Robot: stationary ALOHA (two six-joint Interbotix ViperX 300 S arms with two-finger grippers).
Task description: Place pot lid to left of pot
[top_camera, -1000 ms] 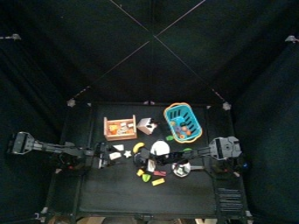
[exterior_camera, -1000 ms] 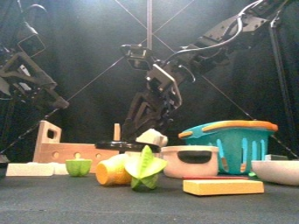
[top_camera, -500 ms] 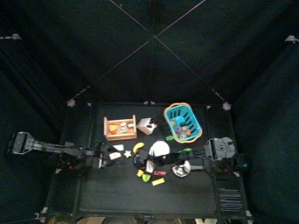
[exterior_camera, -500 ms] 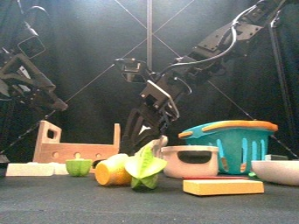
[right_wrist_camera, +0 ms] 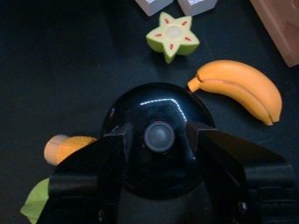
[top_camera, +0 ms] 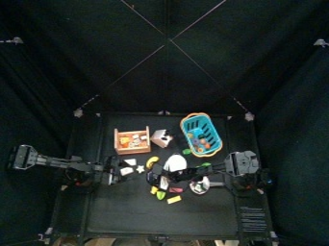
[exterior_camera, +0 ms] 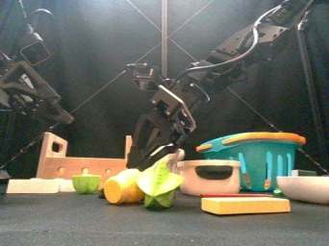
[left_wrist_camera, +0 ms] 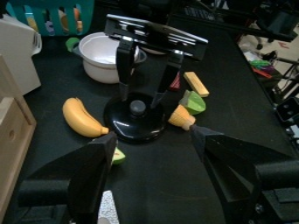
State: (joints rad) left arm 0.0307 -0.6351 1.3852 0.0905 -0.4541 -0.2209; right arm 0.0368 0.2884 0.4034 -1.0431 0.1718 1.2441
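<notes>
Lid [right_wrist_camera: 158,98] – black, glossy, flat on the table [right_wrist_camera: 70,70], knob [right_wrist_camera: 158,133] up. Right gripper [left_wrist_camera: 145,98] hangs tilted over it, 2 jaws spread wide, 1 on each side of the knob, clear gap both sides, so nothing is held.

Lid position: in the left wrist view it sits nearer the left arm than the white pot [left_wrist_camera: 103,59], apart from it. In the front view the right gripper comes down just left of the pot; the lid itself is hidden there behind fruit. Banana [right_wrist_camera: 239,87] lies just beside the lid rim, can't tell if it touches. Star fruit [right_wrist_camera: 173,37] sits near the rim, not touching. An orange piece [right_wrist_camera: 65,147] sits at the lid's edge on the side away from the banana.

Left gripper [left_wrist_camera: 152,171] – jaws wide apart, empty, held above the table and pointed at the lid, well apart from it.
</notes>
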